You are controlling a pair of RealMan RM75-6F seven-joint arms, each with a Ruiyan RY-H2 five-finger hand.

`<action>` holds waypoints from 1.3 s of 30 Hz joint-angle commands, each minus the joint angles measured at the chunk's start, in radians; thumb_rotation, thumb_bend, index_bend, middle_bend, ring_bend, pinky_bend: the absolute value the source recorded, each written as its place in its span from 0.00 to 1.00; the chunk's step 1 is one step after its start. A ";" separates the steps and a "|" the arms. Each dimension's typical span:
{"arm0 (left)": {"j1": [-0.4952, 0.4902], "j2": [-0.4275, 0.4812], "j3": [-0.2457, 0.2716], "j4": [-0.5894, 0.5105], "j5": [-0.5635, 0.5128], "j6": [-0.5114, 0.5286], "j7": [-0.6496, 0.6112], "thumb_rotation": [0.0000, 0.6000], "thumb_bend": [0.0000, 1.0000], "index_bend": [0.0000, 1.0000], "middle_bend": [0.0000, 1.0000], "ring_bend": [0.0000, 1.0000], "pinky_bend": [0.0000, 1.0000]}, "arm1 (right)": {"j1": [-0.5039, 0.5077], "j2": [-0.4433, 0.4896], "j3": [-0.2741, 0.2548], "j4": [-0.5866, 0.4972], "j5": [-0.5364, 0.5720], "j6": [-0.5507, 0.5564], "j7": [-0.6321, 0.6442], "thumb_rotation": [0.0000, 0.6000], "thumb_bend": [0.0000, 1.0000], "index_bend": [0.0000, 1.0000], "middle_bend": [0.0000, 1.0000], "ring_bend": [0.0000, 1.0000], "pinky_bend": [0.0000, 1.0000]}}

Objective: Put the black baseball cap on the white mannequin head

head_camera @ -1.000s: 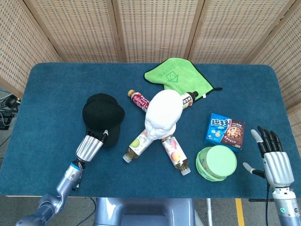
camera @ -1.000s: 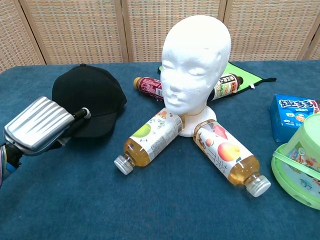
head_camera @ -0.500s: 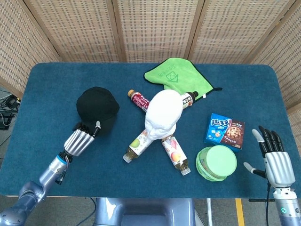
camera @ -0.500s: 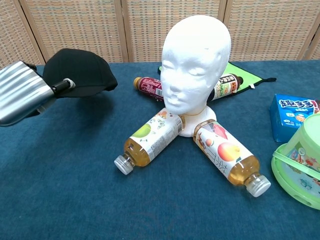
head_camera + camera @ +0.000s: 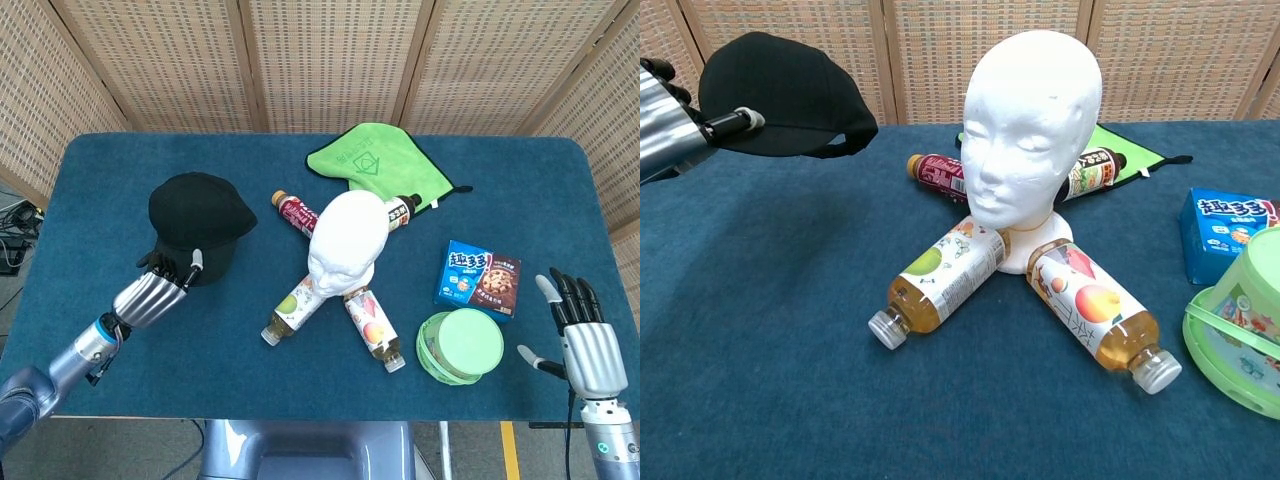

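My left hand [image 5: 152, 293] [image 5: 668, 125] grips the black baseball cap [image 5: 197, 213] [image 5: 785, 92] by its edge and holds it in the air, well above the blue table, to the left of the white mannequin head [image 5: 345, 244] [image 5: 1031, 128]. The head stands upright at the table's middle, facing the front edge. At the front right corner my right hand [image 5: 582, 335] rests open with fingers spread and holds nothing; the chest view does not show it.
Several bottles [image 5: 941, 276] [image 5: 1097, 312] [image 5: 295, 211] lie around the mannequin's base. A green cloth [image 5: 373, 160] lies behind it. A blue snack box [image 5: 479, 278] and a green lidded tub [image 5: 459, 345] sit at the right.
My left hand has lifted the cap off the table and carried it up and to the left. The right hand has stayed put.
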 commanded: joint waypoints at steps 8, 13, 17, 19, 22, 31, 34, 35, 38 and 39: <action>-0.047 0.204 -0.058 -0.293 0.023 0.014 0.151 1.00 0.65 0.83 0.91 0.86 0.74 | -0.001 0.000 -0.002 -0.002 -0.008 0.006 -0.003 1.00 0.05 0.00 0.00 0.00 0.00; -0.093 0.280 -0.114 -0.441 0.034 -0.003 0.206 1.00 0.64 0.83 0.91 0.86 0.74 | -0.002 0.002 -0.001 -0.002 -0.007 0.009 0.005 1.00 0.05 0.00 0.00 0.00 0.00; -0.139 0.325 -0.151 -0.546 0.053 -0.050 0.258 1.00 0.64 0.83 0.91 0.86 0.74 | -0.001 0.003 0.000 0.001 -0.002 0.005 0.013 1.00 0.05 0.00 0.00 0.00 0.00; -0.156 0.332 -0.165 -0.575 0.059 -0.064 0.267 1.00 0.64 0.83 0.91 0.86 0.74 | -0.001 0.003 0.002 0.002 0.000 0.005 0.016 1.00 0.05 0.00 0.00 0.00 0.00; -0.203 0.349 -0.206 -0.644 0.062 -0.115 0.291 1.00 0.64 0.83 0.91 0.86 0.74 | -0.001 0.005 0.003 0.004 0.004 0.002 0.027 1.00 0.05 0.00 0.00 0.00 0.00; -0.316 0.354 -0.289 -0.782 0.061 -0.285 0.381 1.00 0.62 0.82 0.91 0.86 0.74 | 0.000 0.010 0.006 0.009 0.009 0.000 0.054 1.00 0.05 0.00 0.00 0.00 0.00; -0.350 0.339 -0.309 -0.824 0.063 -0.338 0.412 1.00 0.62 0.82 0.91 0.86 0.74 | -0.001 0.015 0.007 0.011 0.013 0.000 0.069 1.00 0.05 0.00 0.00 0.00 0.00; -0.358 0.334 -0.312 -0.834 0.064 -0.350 0.419 1.00 0.62 0.82 0.91 0.86 0.74 | -0.001 0.016 0.007 0.011 0.013 0.000 0.073 1.00 0.05 0.00 0.00 0.00 0.00; -0.390 0.306 -0.322 -0.856 0.069 -0.401 0.448 1.00 0.62 0.82 0.91 0.86 0.74 | -0.003 0.020 0.008 0.014 0.014 0.005 0.092 1.00 0.05 0.00 0.00 0.00 0.00; -0.397 0.295 -0.324 -0.861 0.066 -0.417 0.459 1.00 0.62 0.82 0.91 0.86 0.74 | -0.004 0.022 0.008 0.015 0.014 0.005 0.098 1.00 0.05 0.00 0.00 0.00 0.00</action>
